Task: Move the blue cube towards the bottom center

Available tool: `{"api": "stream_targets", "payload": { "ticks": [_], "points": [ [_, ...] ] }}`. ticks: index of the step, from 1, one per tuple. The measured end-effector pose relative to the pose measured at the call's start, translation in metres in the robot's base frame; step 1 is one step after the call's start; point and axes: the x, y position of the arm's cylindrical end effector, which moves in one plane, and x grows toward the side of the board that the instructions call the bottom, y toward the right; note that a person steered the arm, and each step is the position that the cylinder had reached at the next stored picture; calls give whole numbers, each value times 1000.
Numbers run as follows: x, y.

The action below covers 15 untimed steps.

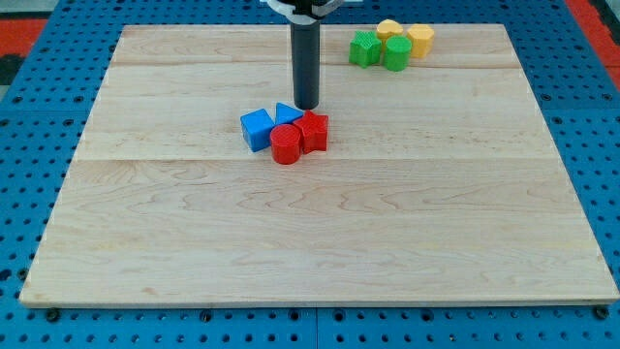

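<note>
Pale wood makes up the tabletop, a board of light planks with visible grain running across the view; around it on every side lies a blue perforated base, with a patch of red showing at the view's top left and top right corners.

Near the middle of the board, slightly toward the view's left and top, sits a tight cluster of four blocks; the blue cube is the leftmost, bright blue, with its edges turned at an angle to the board's edges; just beside it on the right is a second blue block, its shape hard to make out; a red cylinder stands in front, touching the blue cube, and a red block of uneven outline sits on the right.

My tip rests at the top side of the cluster, just beside the second blue block; the end effector is a plain dark rod and holds nothing.

At the view's top right, well apart, are two green blocks and two yellow blocks, packed together.
</note>
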Motion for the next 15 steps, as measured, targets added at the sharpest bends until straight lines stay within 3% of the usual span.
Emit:
{"api": "stream_targets", "payload": {
  "ticks": [4,8,10,11,12,13,14,15],
  "points": [
    [3,12],
    [77,-127],
    [10,-124],
    [21,-184],
    [59,-201],
    [71,-170],
    [40,-171],
    [57,-143]
  ]
}}
